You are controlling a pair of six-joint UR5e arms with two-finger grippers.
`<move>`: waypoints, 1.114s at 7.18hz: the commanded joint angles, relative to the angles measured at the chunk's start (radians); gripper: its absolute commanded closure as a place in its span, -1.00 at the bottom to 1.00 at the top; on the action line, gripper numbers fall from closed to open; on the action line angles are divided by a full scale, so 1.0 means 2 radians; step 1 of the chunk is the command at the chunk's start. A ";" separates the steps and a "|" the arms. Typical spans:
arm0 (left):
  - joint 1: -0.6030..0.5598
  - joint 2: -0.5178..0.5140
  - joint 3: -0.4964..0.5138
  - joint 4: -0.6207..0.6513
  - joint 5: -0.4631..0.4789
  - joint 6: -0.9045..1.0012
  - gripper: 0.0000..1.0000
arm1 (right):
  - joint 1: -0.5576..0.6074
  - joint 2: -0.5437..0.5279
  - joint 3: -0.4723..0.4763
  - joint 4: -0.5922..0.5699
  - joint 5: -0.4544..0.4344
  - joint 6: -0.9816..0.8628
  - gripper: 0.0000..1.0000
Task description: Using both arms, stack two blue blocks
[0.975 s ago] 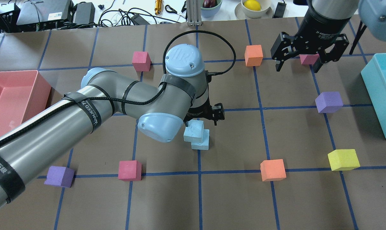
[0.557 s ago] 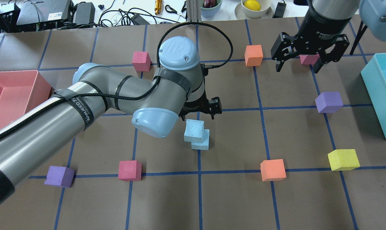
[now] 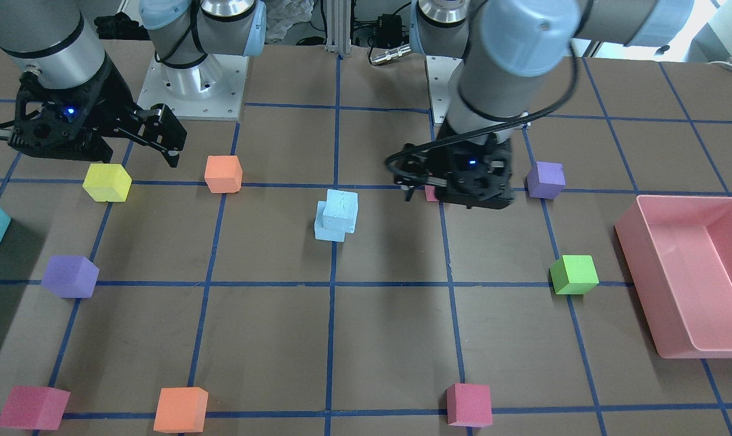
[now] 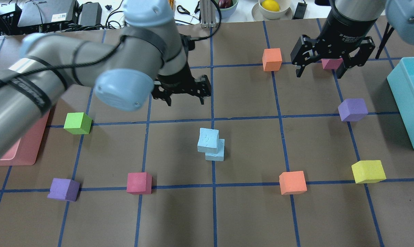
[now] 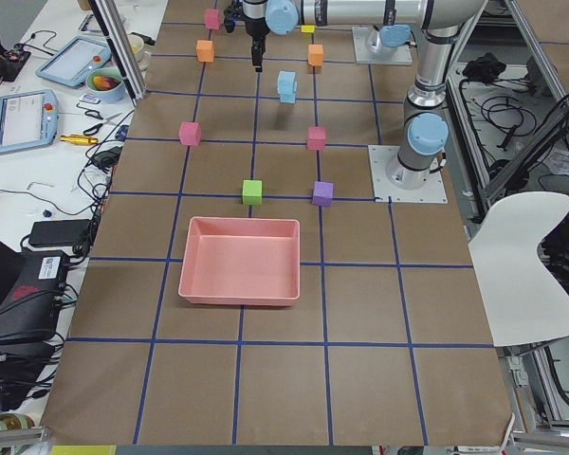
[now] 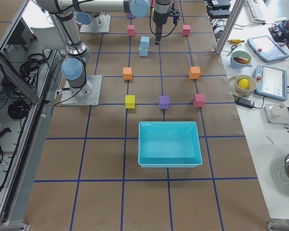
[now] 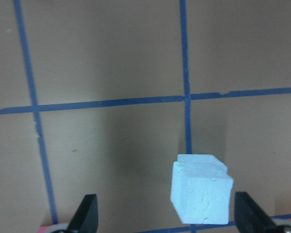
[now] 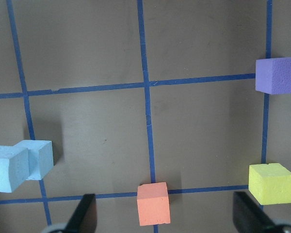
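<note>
The upper blue block (image 4: 208, 140) sits askew on the lower blue block (image 4: 216, 156) on the bench (image 4: 262, 212), so stacking looks done; left claw (image 4: 185, 99) and right claw (image 4: 319, 73) hang spread, empty.

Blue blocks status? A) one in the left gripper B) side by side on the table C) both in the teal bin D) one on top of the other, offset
D: the upper blue block sits on the lower blue block, overhanging one side, with the left gripper open and clear of them.
</note>
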 commanded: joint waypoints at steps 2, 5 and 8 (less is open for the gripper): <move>0.050 0.059 0.012 -0.033 0.002 0.047 -1.00 | 0.001 -0.001 0.000 0.000 -0.003 -0.002 -1.00; 0.053 0.068 0.009 -0.050 0.004 0.045 -1.00 | 0.001 -0.001 -0.001 0.000 -0.002 -0.003 -1.00; 0.066 0.078 0.010 -0.067 0.049 0.013 -1.00 | 0.001 -0.001 -0.001 0.000 -0.003 -0.003 -1.00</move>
